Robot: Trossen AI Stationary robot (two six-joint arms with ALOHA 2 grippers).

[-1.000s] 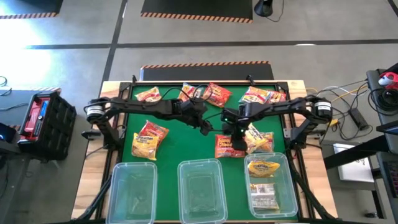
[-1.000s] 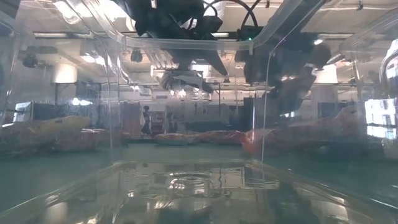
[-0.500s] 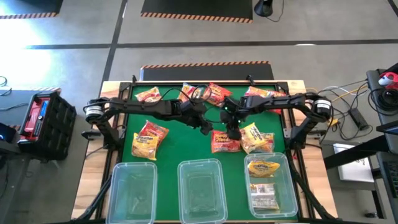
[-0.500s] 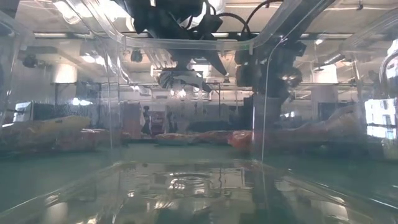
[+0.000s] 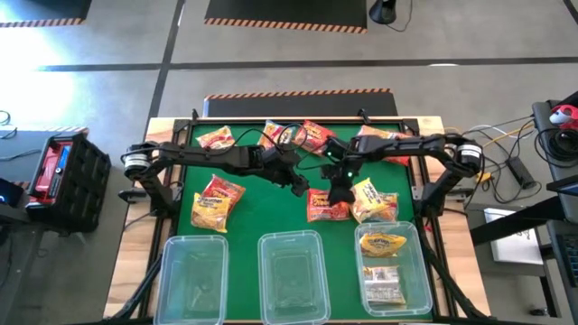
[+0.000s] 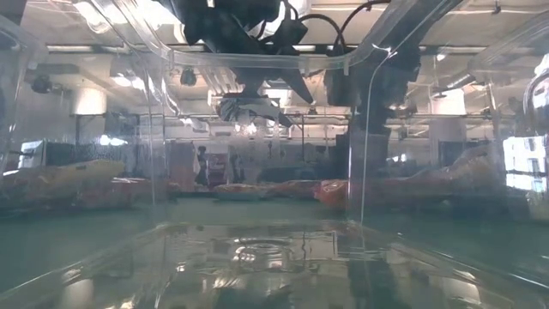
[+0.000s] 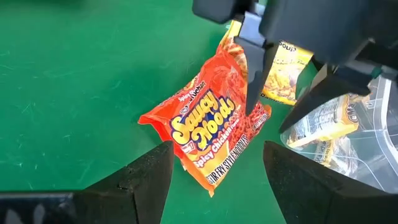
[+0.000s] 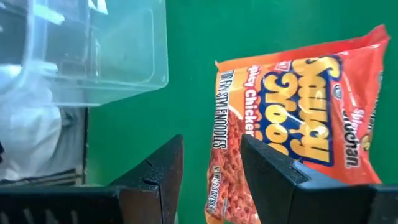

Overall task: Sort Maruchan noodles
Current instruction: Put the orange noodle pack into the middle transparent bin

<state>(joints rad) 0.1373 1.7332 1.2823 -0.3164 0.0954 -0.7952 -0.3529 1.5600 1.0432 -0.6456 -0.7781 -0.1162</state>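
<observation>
The orange Saucy Noods packet (image 7: 211, 134) lies flat on the green table mat (image 5: 257, 194), a little right of the middle, near the far edge of the right clear bin (image 5: 390, 266). Just to its right lies a yellow packet (image 5: 372, 199), touching it or nearly so. The right gripper (image 5: 339, 190) is directly over the orange packet. In the left wrist view one of its fingers (image 7: 254, 74) points down at the packet's right part, and in the right wrist view its two fingers stand apart with a strip of the packet and the mat between them. They are not clamped on the packet.

The left gripper (image 5: 298, 185) is above the bare mat, just left of the orange packet, with its fingers apart and nothing between them.

More Maruchan packets (image 5: 312, 135) lie along the far side of the mat. Another pair (image 5: 217, 200) is on the left part, and the right bin holds some packets (image 5: 384, 244) too. The middle bin (image 5: 291, 275) and the left bin (image 5: 191, 275) stand beside it along the near edge.

Left of the table, a dark crate (image 5: 59, 176) stands on the floor.
</observation>
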